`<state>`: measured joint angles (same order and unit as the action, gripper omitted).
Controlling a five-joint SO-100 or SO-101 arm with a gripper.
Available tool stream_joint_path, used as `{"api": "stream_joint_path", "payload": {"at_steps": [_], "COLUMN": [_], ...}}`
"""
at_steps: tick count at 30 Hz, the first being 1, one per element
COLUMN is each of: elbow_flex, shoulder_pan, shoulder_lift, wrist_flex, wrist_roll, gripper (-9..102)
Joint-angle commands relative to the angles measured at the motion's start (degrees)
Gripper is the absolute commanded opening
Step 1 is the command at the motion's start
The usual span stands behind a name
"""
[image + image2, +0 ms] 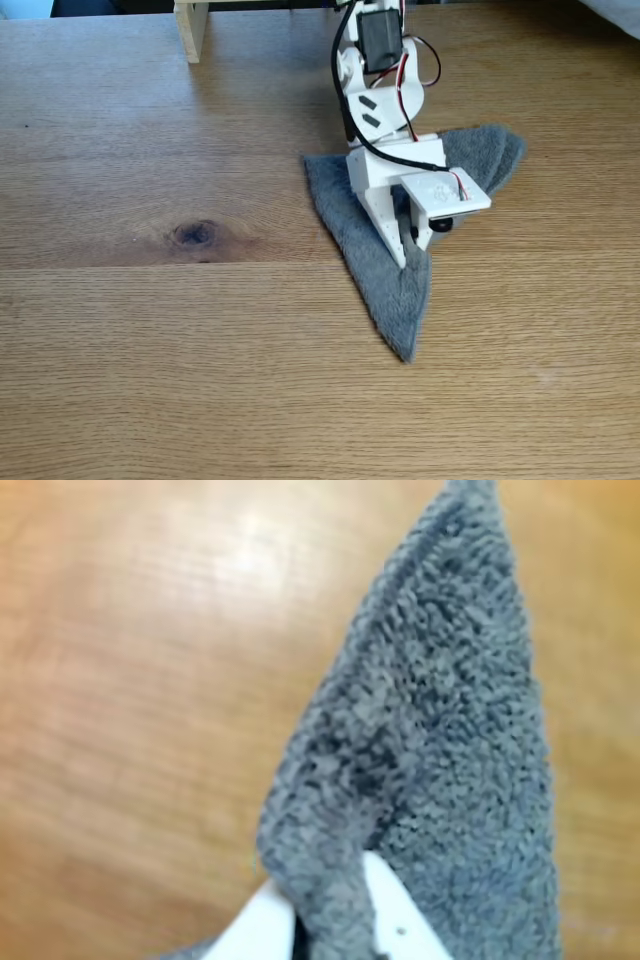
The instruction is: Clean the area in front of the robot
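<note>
Jaws closed on a pinched ridge of grey cloth [440,740]; in the wrist view two white fingertips [400,920] sit either side of a raised fold, fabric bunched between them. No "jaws" gap visible beyond the cloth's thickness.

Fixed view: white gripper [405,245] points down onto the cloth [345,200], which lies flat on the wood surface [150,350] in a rough triangle, one tip toward the camera, the broad end behind the arm. Red and black wires loop along the arm.

Surface ahead of the arm: pale oak, a dark knot [195,234] well to the left of the cloth, a long plank seam running across just below it. No crumbs or spills can be made out. A pale wooden post [191,30] stands at the far edge.

Handling, as judged: terry cloth is soft, light, limp; it should drag easily but will fold under itself if pushed. A mid-cloth pinch like this one looks sensible, keeping fabric trailing on either side.

No containers in view.
</note>
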<state>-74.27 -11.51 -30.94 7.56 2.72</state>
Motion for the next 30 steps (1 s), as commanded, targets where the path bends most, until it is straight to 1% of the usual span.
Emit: {"api": "stream_joint_path", "payload": {"at_steps": [1, 4, 6, 10, 12, 15, 18, 22, 24, 26, 30], "elbow_flex": [15.4, 21.8, 24.9, 25.8, 25.8, 25.7, 24.3, 20.7, 18.3, 15.6, 10.3], "shoulder_pan": [2.6, 7.4, 11.4, 20.0, 23.1, 25.3, 22.7, 14.2, 8.9, 3.7, -4.7], "shoulder_lift": [1.7, 4.6, 6.7, 8.7, 8.6, 6.2, 1.6, -4.7, -7.6, -10.3, -12.9], "wrist_flex": [1.3, 4.3, 7.7, 14.2, 20.3, 32.3, 45.2, 53.7, 55.2, 54.6, 48.3], "wrist_roll": [-0.9, -1.4, -1.6, -1.2, -0.9, 0.3, -1.2, -1.4, -1.0, 0.1, 2.4], "gripper": [0, 0, 0, 0, 0, 0, 0, 0, 0, 0, 0]}}
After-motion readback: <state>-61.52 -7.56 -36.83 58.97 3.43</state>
